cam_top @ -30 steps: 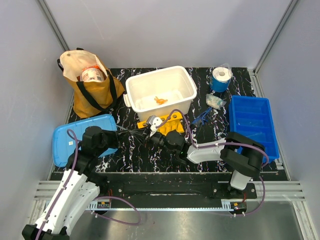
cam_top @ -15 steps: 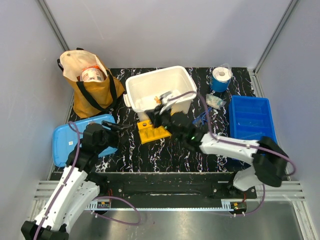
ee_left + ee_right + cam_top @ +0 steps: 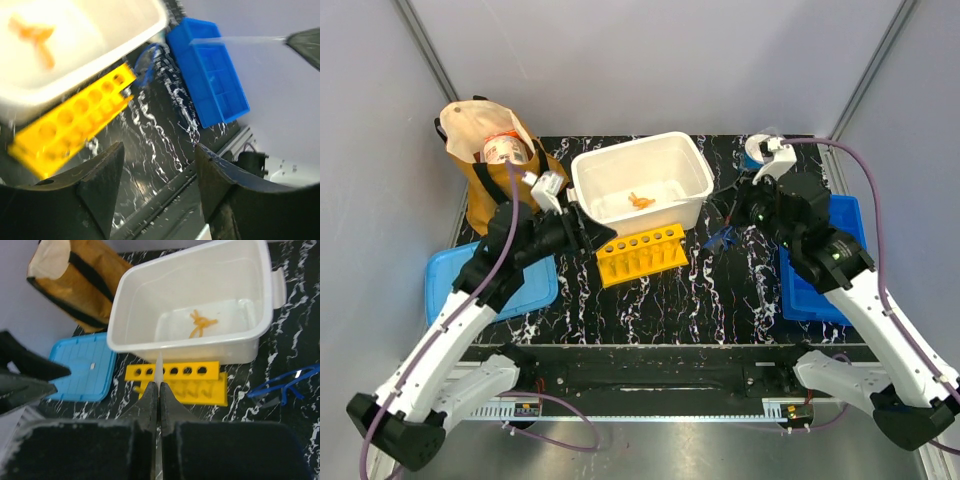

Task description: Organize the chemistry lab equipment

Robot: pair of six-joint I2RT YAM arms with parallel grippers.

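(a) Orange knotted piece [image 3: 638,199]: small, lying loose on the floor of the white tub [image 3: 695,165], approx. centre.
(b) Yellow tube rack [image 3: 640,252]: one row of round holes on top; flat on the tabletop [image 3: 660,300] just in front of the tub's near wall, slightly skewed.
(c) Safety glasses [image 3: 280,386]: clear lens, blue frame; on the tabletop to the right of the rack, not touching it.
(d) Thin clear tube [image 3: 159,367]: lower end pinched betw. the closed fingers of the right gripper [image 3: 158,390]; overlaps the rack in the wrist view.

White arm links [image 3: 448,335], black joints [image 3: 508,228], purple cables [image 3: 869,205], black fingers [image 3: 100,192].
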